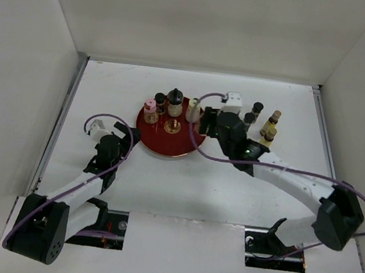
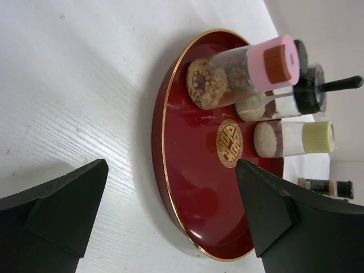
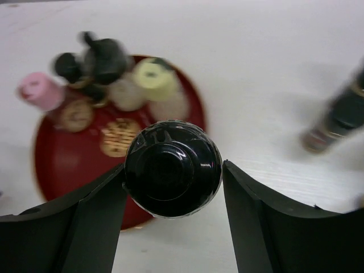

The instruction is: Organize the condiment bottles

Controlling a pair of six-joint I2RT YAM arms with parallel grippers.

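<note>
Tray [image 1: 167,149]: four bottles [image 1: 175,100]; right gripper [image 3: 173,168]: one

Bottles [image 1: 174,102] crowd tray [image 1: 161,144] back; front half passable

My left arm [image 1: 71,186] and my right arm [image 1: 285,177] are white tubes with big black joints [image 1: 340,214]. A thin purple cable [image 1: 201,100] loops along each arm. A small white box [image 1: 232,103] sits at each wrist. My right arm has a tiny green light [image 1: 247,144]. My left gripper [image 2: 170,165] and my right gripper [image 3: 173,165] have flat, dull black fingers [image 2: 57,210] with blunt tips.
</note>
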